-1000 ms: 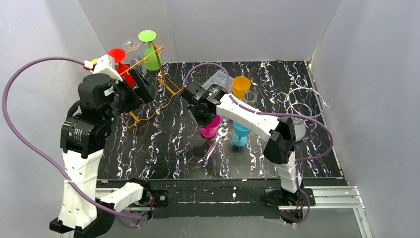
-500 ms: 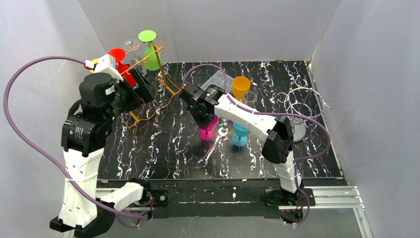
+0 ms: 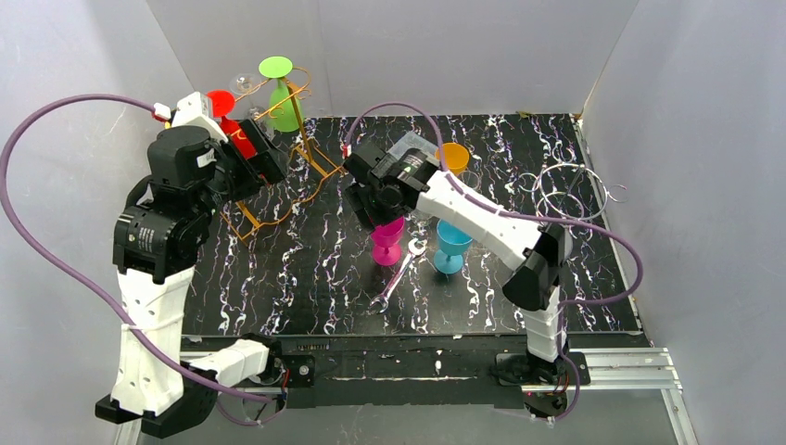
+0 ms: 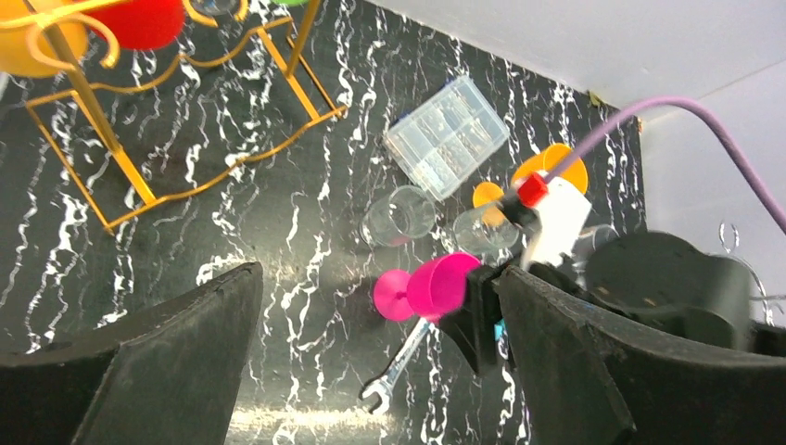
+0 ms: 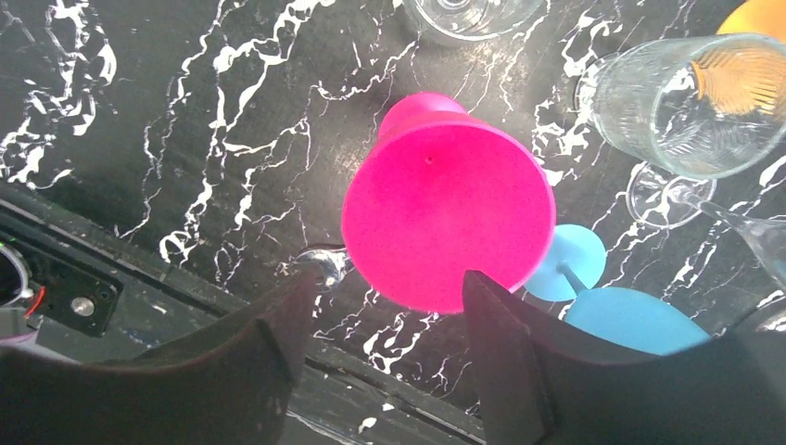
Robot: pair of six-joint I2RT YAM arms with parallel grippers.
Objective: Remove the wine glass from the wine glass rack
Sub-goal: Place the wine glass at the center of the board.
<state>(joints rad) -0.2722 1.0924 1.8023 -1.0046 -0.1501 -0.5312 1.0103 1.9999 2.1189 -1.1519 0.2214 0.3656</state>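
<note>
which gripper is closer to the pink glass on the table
Right. The right gripper hangs just above the pink glass, its fingers apart. The left gripper is away to the left, by the gold rack.

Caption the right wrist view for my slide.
Right gripper open over an upright pink glass, blue glass beside it.

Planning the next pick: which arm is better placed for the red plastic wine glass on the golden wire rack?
Left: the left pincer, open, is beside the red plastic wine glass; the right pincer hangs over the pink plastic wine glass.
</note>
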